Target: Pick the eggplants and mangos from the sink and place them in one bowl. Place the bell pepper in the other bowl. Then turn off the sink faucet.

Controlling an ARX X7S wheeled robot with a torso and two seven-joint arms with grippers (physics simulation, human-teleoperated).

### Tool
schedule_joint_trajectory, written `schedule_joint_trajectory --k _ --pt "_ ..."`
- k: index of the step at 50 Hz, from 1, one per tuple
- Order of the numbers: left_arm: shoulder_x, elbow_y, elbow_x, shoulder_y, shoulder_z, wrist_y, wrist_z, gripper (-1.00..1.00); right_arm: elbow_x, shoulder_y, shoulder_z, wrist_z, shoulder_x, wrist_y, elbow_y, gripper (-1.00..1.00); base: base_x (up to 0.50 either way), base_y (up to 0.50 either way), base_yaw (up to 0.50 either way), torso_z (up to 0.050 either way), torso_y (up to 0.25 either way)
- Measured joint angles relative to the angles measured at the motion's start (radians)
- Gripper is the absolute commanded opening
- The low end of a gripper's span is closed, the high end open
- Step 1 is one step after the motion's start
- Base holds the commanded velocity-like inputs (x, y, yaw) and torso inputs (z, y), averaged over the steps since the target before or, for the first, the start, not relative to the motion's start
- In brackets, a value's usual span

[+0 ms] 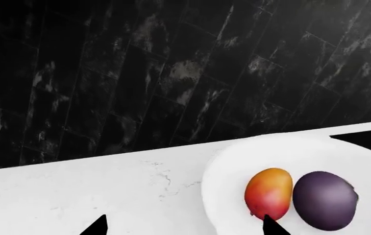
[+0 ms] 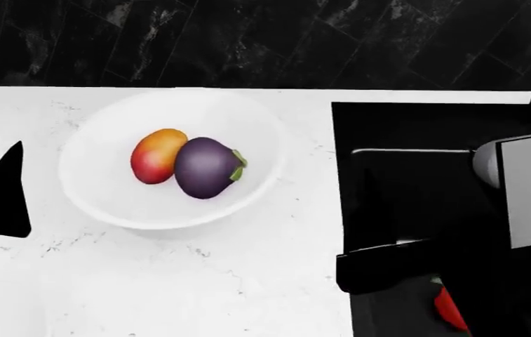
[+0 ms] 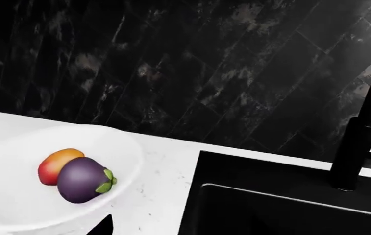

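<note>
The white marble counter (image 2: pixel 200 281) is carrying the deep matte black sink (image 2: pixel 415 133) and the wide white bowl (image 2: pixel 106 203), now holding 1 red-orange mango (image 2: pixel 156 156) touching 1 dark purple eggplant (image 2: pixel 205 167). Both tools' states: empty. Reaching blind into the sink risks mistaking the red pepper for a mango.
</note>
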Motion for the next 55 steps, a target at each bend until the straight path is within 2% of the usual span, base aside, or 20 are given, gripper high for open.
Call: schedule_joint_trajectory --k 13,55 --pt "-0.004 0.006 -0.006 0.006 -0.003 0.004 -0.001 1.00 -0.004 -0.043 0.015 0.025 0.015 -0.024 -0.012 1.00 -0.32 -0.40 0.00 0.000 0.000" --pt "0.013 0.004 -0.006 0.019 0.011 0.018 -0.014 1.00 -0.027 -0.189 0.074 0.049 0.075 -0.102 -0.054 1.00 0.00 -0.50 0.00 0.000 0.000"
